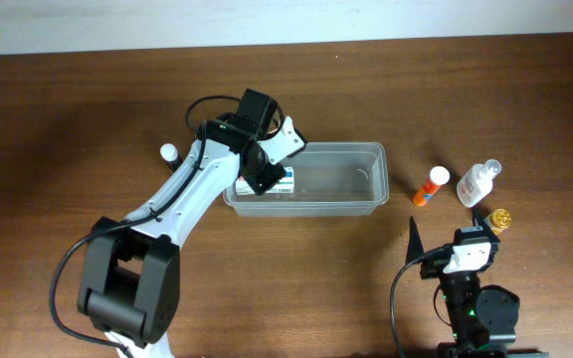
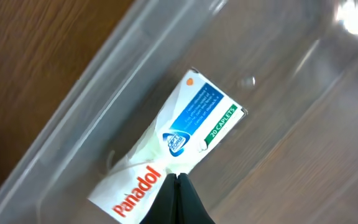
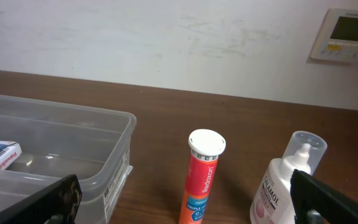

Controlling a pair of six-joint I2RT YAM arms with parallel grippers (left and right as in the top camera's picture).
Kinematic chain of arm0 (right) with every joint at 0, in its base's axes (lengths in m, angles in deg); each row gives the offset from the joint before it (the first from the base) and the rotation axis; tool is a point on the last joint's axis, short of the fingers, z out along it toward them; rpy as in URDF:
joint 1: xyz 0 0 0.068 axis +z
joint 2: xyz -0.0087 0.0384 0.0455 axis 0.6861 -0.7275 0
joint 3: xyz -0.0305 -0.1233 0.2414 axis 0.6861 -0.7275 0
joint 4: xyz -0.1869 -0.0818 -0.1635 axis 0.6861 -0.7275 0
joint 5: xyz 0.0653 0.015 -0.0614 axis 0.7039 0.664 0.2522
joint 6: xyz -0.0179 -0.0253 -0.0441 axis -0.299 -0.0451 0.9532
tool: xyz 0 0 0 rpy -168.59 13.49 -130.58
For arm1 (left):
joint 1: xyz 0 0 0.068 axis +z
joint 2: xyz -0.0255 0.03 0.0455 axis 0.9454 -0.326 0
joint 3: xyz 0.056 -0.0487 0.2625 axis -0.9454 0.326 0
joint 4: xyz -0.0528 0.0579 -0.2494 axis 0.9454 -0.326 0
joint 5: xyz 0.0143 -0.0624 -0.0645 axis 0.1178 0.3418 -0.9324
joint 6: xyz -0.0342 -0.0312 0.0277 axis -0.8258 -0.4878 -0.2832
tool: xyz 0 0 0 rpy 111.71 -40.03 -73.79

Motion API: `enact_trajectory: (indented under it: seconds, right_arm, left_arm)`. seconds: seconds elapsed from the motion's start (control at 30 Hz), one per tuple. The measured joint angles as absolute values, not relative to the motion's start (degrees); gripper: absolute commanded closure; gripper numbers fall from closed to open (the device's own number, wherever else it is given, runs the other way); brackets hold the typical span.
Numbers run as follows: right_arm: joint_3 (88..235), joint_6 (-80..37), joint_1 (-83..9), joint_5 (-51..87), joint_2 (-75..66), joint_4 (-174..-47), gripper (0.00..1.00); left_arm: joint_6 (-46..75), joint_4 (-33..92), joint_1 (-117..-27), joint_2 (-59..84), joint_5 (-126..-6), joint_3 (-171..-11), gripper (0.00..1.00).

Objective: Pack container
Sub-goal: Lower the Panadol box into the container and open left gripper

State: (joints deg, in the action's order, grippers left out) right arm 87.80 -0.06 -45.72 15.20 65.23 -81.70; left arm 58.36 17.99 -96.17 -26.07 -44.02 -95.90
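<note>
The clear plastic container (image 1: 366, 204) stands at the table's middle. A white and blue Panadol box (image 1: 286, 182) lies flat inside its left end; it also shows in the left wrist view (image 2: 185, 134), on the container's floor by the wall (image 2: 67, 112). My left gripper (image 1: 264, 177) is over that end, its fingers (image 2: 178, 179) pressed together just above the box with nothing between them. My right gripper (image 1: 446, 231) is open and empty at the front right. Through its fingers (image 3: 185, 199) I see the container's corner (image 3: 114, 143).
An orange tube with a white cap (image 1: 431, 186) (image 3: 202, 180) and a white Calamol pump bottle (image 1: 478, 183) (image 3: 288, 180) stand right of the container. A small gold-topped item (image 1: 500, 218) is near them. A small dark bottle with a white cap stands left of the container.
</note>
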Motion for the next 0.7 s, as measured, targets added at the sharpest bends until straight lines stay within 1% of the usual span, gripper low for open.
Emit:
enact_trajectory:
  seconds: [0.13, 0.33, 0.47, 0.7]
  right_arm:
    - [87.8, -0.04, -45.72, 15.2, 65.23, -81.72, 0.02]
    - [87.8, -0.04, -45.72, 15.18, 65.23, -81.7, 0.02]
    - [87.8, -0.04, -45.72, 15.18, 65.23, -81.7, 0.02]
    - [87.8, 0.01, -45.72, 15.18, 65.23, -81.7, 0.02]
  left_arm:
    - [48.81, 19.81, -96.21, -26.07, -44.07, -95.24, 0.99]
    - [40.13, 22.8, -96.21, -26.07, -43.72, -92.69, 1.0]
    - [35.96, 23.26, -96.21, -26.07, -42.64, -91.64, 0.99]
    - [32.59, 23.94, -96.21, -26.09, -42.38, -91.48, 0.99]
